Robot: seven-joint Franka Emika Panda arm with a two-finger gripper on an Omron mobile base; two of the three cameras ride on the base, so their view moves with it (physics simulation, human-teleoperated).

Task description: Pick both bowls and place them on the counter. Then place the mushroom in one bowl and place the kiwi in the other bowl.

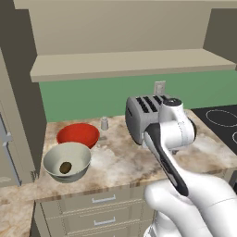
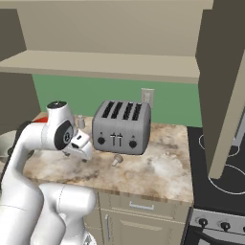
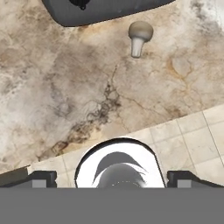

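Gripper: two dark-tipped fingers (image 3: 112, 178) spread fully wide, nothing between them, poised above the counter's front edge.
Mushroom: tiny pale grey-white mushroom (image 3: 140, 36) lies tipped over on the beige-brown mottled stone counter (image 3: 65, 92), just before the grey metal toaster (image 2: 121, 127); open stone around it leaves room for a descent.
Bowls: glossy red bowl (image 1: 77, 135) and silvery-grey bowl (image 1: 67, 161) sit touching at the left, probably to stay clear.
Kiwi: olive-brown kiwi (image 1: 65, 167) already lies in the grey bowl.

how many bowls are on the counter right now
2: a red bowl by the small shaker, and a grey bowl in front of it near the counter edge, holding the kiwi.
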